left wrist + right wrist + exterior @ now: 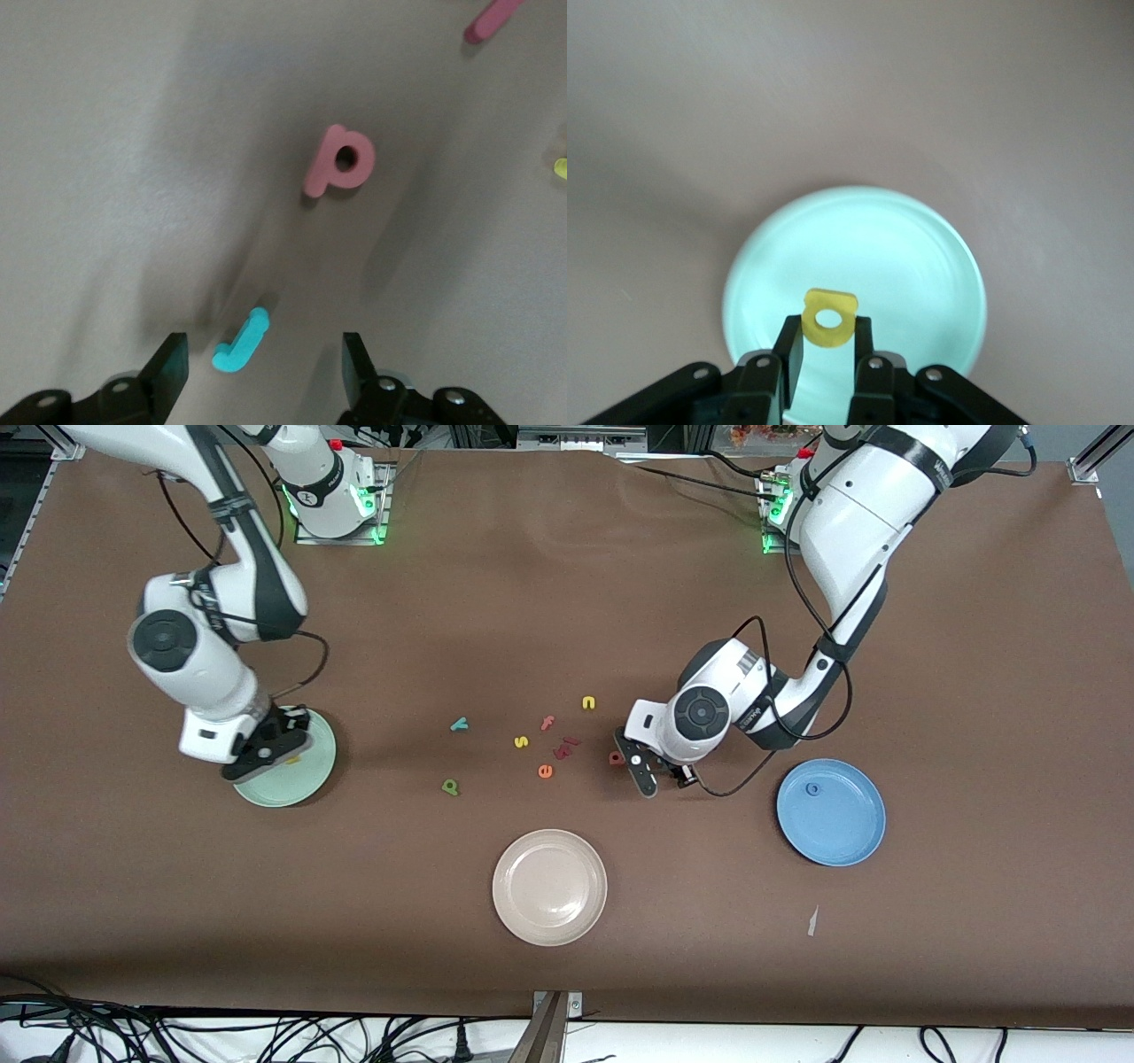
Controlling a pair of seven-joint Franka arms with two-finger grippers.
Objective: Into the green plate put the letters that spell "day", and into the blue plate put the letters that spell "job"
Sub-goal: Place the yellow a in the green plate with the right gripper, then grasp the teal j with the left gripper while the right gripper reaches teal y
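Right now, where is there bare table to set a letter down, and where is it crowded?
Free: the brown cloth between the green plate and the dark green "a", and between the beige plate and the blue plate. Crowded: the letter cluster around the orange "e", up to the left pincer.

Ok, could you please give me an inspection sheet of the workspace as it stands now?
Surface: brown table; one white scrap near the blue plate.
Job's things: blue "o" in the blue plate; no letter seen lying in the green plate; teal "y", green "a" and salmon "b" on the table.
Clutter: beige plate, yellow "s", yellow "n", orange "e", red "f".
Grippers: left gripper open around the teal "j" on the table; right gripper shut on the yellow "d" over the green plate.
Cables: loose cables below the table's edge.
Surroundings: nothing seen.
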